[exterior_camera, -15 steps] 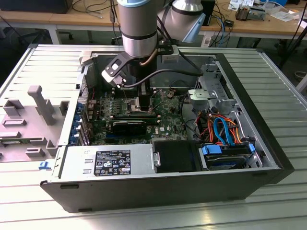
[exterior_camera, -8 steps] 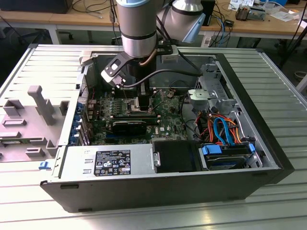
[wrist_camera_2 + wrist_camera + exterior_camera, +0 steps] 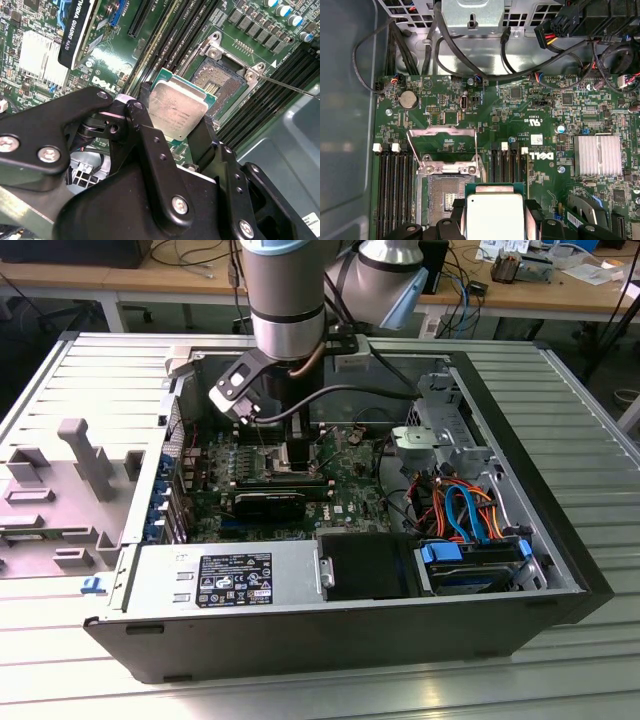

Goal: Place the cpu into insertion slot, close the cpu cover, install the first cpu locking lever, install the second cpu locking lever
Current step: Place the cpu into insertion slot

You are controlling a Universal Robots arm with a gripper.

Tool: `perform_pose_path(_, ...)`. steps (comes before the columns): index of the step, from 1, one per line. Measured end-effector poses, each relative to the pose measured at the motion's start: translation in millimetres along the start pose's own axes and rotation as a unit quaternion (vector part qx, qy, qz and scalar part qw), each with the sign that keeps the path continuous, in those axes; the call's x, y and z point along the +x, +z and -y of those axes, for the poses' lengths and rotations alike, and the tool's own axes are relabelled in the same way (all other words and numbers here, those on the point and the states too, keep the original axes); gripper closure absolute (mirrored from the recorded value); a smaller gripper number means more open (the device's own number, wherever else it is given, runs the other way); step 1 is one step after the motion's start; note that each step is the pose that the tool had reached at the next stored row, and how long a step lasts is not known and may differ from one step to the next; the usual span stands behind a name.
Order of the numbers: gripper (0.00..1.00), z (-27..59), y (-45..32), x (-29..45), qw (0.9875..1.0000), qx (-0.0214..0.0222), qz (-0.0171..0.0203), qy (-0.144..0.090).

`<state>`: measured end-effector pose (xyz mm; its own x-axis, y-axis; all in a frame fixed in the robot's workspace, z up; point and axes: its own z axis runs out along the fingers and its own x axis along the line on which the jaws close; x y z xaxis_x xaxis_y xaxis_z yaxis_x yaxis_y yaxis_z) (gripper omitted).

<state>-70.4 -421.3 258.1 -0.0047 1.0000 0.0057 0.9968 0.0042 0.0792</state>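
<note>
The pincer [image 3: 176,116] was shut tight on the cpu [image 3: 495,217], pinching the flat silver chip by two sides. The insertion slot [image 3: 220,77] lay bare just past the pincer's tips, and the chip was not in it. The cpu cover [image 3: 441,131] stood up open on the slot's far side from the pincer.
</note>
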Motion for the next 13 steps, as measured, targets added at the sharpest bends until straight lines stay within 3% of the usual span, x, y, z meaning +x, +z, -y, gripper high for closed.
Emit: perform_pose_path(13,0.45,2.4,0.1,0.0,1.0000,0.0000,0.0000,0.000)
